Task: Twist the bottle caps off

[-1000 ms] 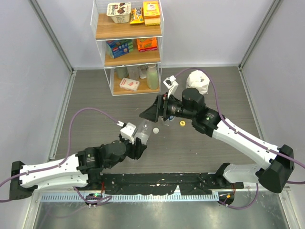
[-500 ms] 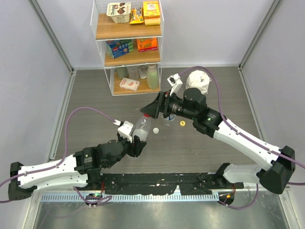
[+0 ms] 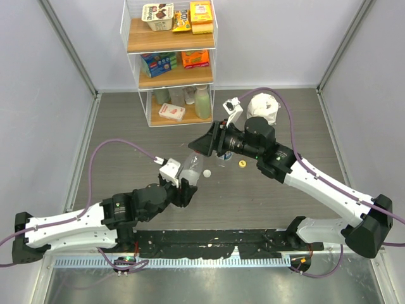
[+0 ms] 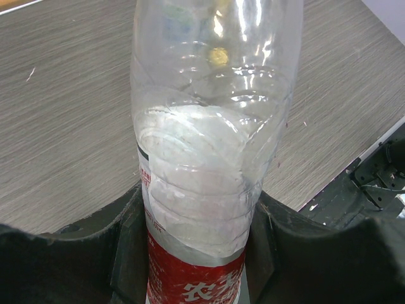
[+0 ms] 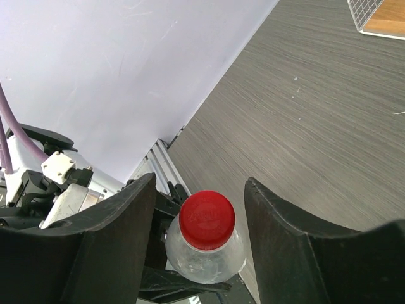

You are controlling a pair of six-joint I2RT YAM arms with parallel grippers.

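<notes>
Grey woodgrain table [image 3: 126, 126]. The left gripper [image 3: 182, 185] clamps the bottle [image 4: 202, 177], probably light and squashy. The right gripper [image 5: 199, 190] gapes around the red cap [image 5: 207, 219], so pinch its sides.

Left jaws grip clear bottle [image 3: 190, 166]; right jaws at its top; white cap [image 3: 206, 173], yellow cap [image 3: 241, 164] on table [image 3: 126, 139].

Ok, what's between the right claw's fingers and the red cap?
Nothing: in the right wrist view the red cap sits between the open fingers of the right claw, with a bare gap on each side and neither finger touching.
</notes>
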